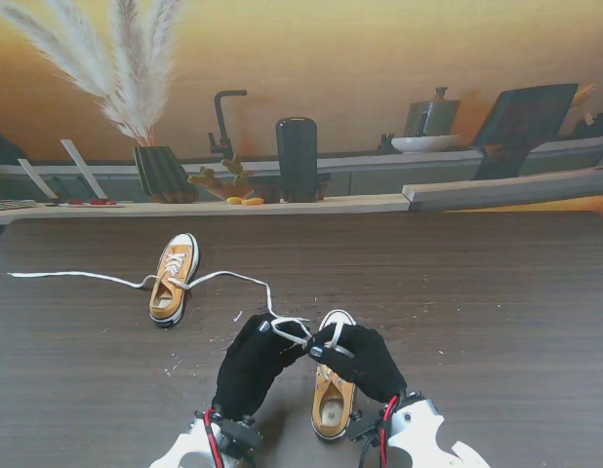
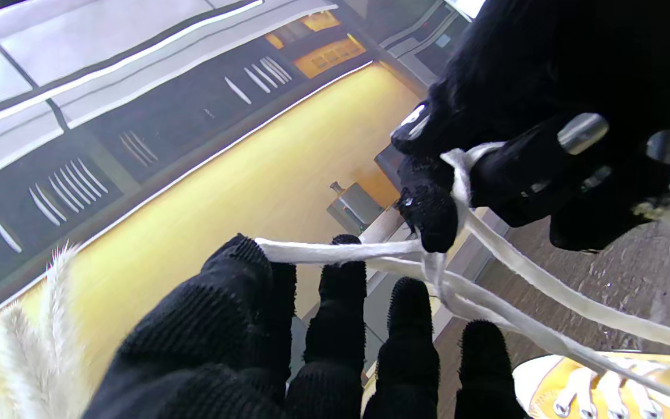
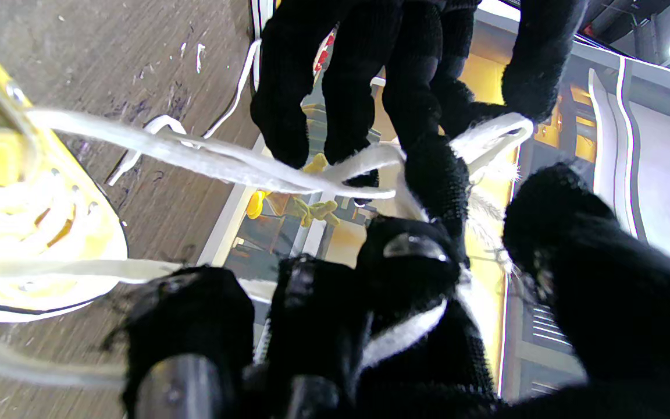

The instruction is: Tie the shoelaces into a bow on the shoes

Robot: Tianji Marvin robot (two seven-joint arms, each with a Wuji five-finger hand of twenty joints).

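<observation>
both hands in black gloves are up over the near edge of the tabletop (image 1: 497,292), about mid-width. left hand (image 1: 251,363) is part open, its fingertips (image 2: 344,273) against a strand of the white shoelace (image 1: 287,330); right hand (image 1: 365,359) is clamped on the lace, strand wrapped round a finger (image 3: 435,174) in the right wrist view. the two hands nearly touch, lace stretched taut btwn them, crossed into a loose loop above the near yellow shoe (image 1: 333,395). that shoe sits toe pointing away from me, partly under the right hand. 2nd yellow shoe (image 1: 173,278) lies farther back twd the left side, its laces (image 1: 77,277) undone, one trailing out to the left edge, other running twd the hands. can't tell if a knot's formed.
</observation>
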